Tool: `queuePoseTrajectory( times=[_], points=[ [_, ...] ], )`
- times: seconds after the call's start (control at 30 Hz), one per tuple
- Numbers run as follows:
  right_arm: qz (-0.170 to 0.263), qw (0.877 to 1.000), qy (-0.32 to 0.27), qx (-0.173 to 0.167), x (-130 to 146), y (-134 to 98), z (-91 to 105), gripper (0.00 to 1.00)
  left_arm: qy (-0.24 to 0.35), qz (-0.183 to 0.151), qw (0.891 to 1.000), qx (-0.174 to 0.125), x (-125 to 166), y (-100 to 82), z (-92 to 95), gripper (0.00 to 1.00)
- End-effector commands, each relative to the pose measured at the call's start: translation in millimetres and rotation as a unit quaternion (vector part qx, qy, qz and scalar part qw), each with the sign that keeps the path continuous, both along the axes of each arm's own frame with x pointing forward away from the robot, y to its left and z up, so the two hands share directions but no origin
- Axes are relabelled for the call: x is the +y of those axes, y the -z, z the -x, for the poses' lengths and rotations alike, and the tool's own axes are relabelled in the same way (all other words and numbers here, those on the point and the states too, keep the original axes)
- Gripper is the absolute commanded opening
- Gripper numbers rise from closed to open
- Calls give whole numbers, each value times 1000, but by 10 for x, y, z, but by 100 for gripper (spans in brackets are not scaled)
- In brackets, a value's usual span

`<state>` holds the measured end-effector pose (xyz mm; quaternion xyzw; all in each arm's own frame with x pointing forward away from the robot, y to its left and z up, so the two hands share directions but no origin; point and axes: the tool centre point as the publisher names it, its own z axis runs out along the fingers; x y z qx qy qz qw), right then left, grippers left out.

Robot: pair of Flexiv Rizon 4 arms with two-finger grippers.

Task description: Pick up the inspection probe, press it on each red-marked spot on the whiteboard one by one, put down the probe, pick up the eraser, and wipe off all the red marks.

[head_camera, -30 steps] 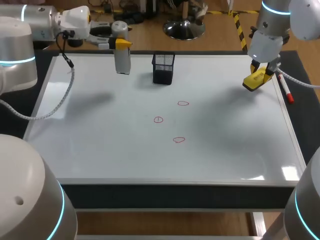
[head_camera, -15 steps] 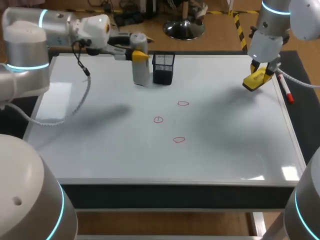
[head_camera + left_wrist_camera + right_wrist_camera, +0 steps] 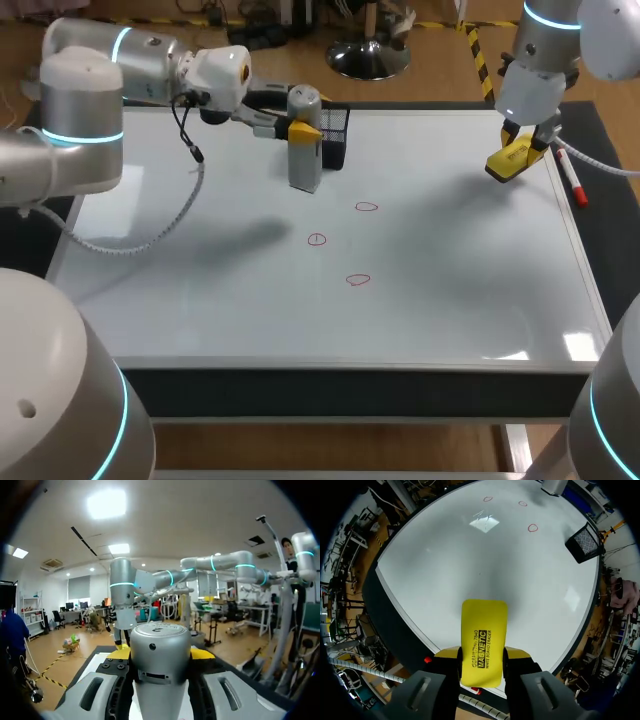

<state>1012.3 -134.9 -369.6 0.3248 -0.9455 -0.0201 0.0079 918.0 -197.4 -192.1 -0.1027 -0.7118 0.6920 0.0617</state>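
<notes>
A grey cylindrical probe (image 3: 304, 145) hangs upright over the whiteboard (image 3: 200, 290), just left of the black mesh holder (image 3: 337, 135). My left gripper (image 3: 300, 128) is shut on its upper part. In the left wrist view the probe (image 3: 160, 665) fills the gap between the fingers of the left gripper (image 3: 161, 655). Three red marks (image 3: 366, 207) (image 3: 316, 239) (image 3: 358, 280) lie mid-board, ahead of and to the right of the probe. At the board's far right my right gripper (image 3: 515, 150) is shut on the yellow eraser (image 3: 508, 162), held above the surface. The eraser (image 3: 483, 640) shows lengthwise in the right gripper (image 3: 481, 662).
A red marker (image 3: 571, 182) lies along the board's right edge, beside the eraser. The mesh holder (image 3: 585, 542) stands at the back middle. The left arm's cable (image 3: 190, 190) droops over the board's left half.
My left arm has carried the probe to the right and nearer the front, from the back left to beside the mesh holder. The right arm and eraser have stayed put.
</notes>
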Motion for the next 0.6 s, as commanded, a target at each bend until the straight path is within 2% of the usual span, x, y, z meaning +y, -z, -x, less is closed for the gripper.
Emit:
queuePoseTrajectory(
  times=[0.03,0.6],
  points=[
    [2,1000,-1,1,-5,-12,-4,0,8,6,1000,3,-46,87,32,0],
    [2,1000,-1,1,-5,-12,-4,0,17,17,1000,14,-176,295,266,0]
  ],
)
